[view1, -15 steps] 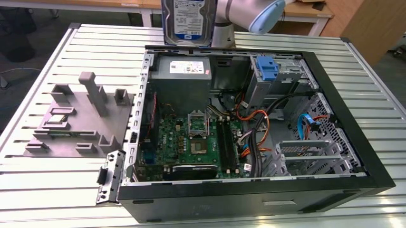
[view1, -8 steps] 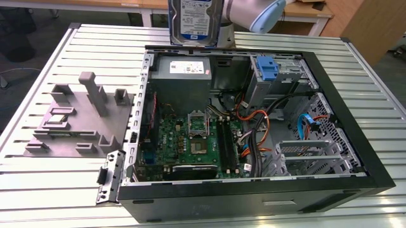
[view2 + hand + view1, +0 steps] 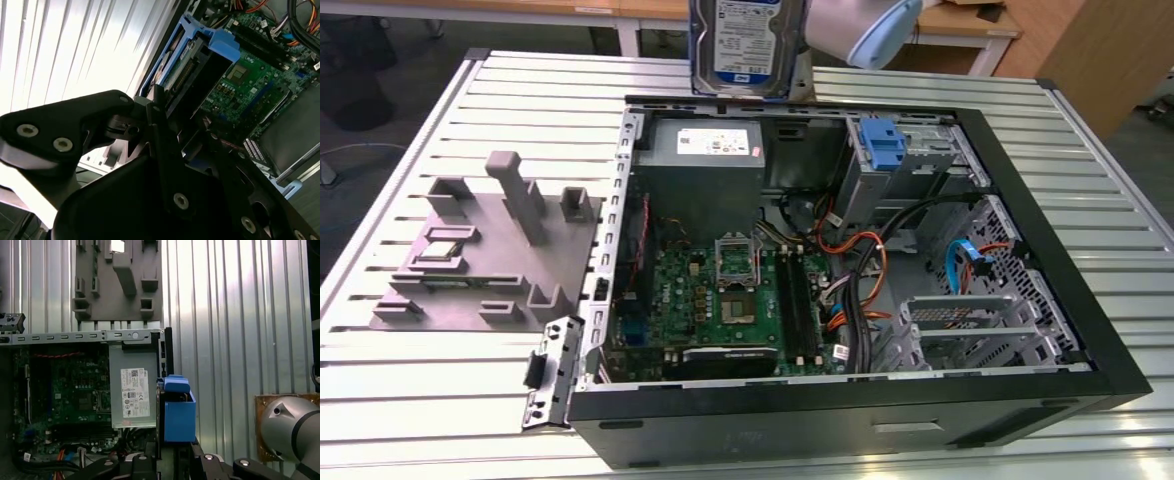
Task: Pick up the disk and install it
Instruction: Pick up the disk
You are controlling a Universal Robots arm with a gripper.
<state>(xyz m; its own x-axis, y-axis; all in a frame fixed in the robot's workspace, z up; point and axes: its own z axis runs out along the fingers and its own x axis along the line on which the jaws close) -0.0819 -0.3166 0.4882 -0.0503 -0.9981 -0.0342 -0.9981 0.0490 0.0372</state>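
the pincer (image 3: 172, 454) is clamped on the disk (image 3: 744, 42), with a black finger on either flat side of it in the first wrist view. the disk hangs upright in the air above the far rim of the open computer case (image 3: 854, 405), touching nothing else, with its label turned to the exterior view. its blue rails show in both wrist views. the case lies on its side on the ribbed metal surface (image 3: 440, 385). inside the case, just below the disk, sits a grey box (image 3: 700, 150) with a white sticker. to the exterior view's right of that box a blue bracket (image 3: 887, 145) stands in a metal bay. a green board (image 3: 720, 295) covers the case floor, with orange and black cables beside it. outside the case, on the exterior view's left, a grey rack (image 3: 480, 250) rests on the surface. the pale arm (image 3: 867, 30) is just beside the disk.
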